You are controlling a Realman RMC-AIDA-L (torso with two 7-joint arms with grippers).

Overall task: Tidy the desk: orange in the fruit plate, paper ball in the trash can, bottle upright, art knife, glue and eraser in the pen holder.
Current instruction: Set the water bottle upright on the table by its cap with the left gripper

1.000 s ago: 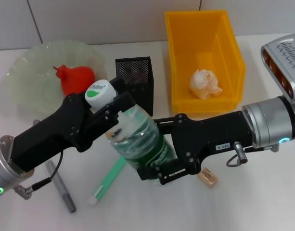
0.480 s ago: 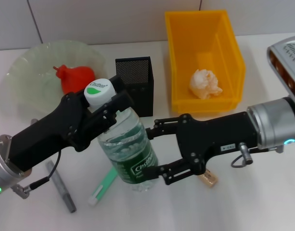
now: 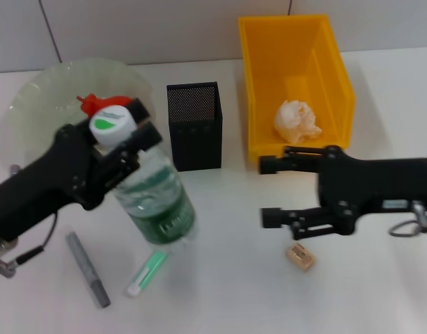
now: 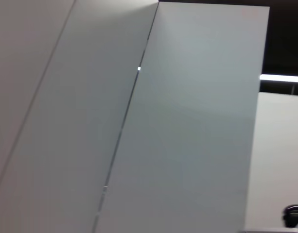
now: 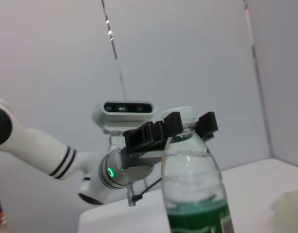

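Observation:
My left gripper [image 3: 122,142] is shut on the neck of the clear bottle [image 3: 157,205] just under its white cap [image 3: 110,125]. The bottle is nearly upright, its base low over the table by the mint-green glue [image 3: 147,273]. The right wrist view shows the same bottle [image 5: 192,194] and my left gripper [image 5: 187,127]. My right gripper [image 3: 267,191] is open, apart from the bottle, above the tan eraser [image 3: 300,256]. The orange [image 3: 91,103] peeks out in the fruit plate [image 3: 32,104]. The paper ball [image 3: 297,120] lies in the trash can [image 3: 338,69]. The grey art knife [image 3: 86,268] lies front left.
The black mesh pen holder [image 3: 194,125] stands between the plate and the bin, just behind the bottle. The left wrist view shows only wall panels.
My right gripper has let go of the bottle and drawn back to the right. The left gripper has carried the bottle left and brought it upright.

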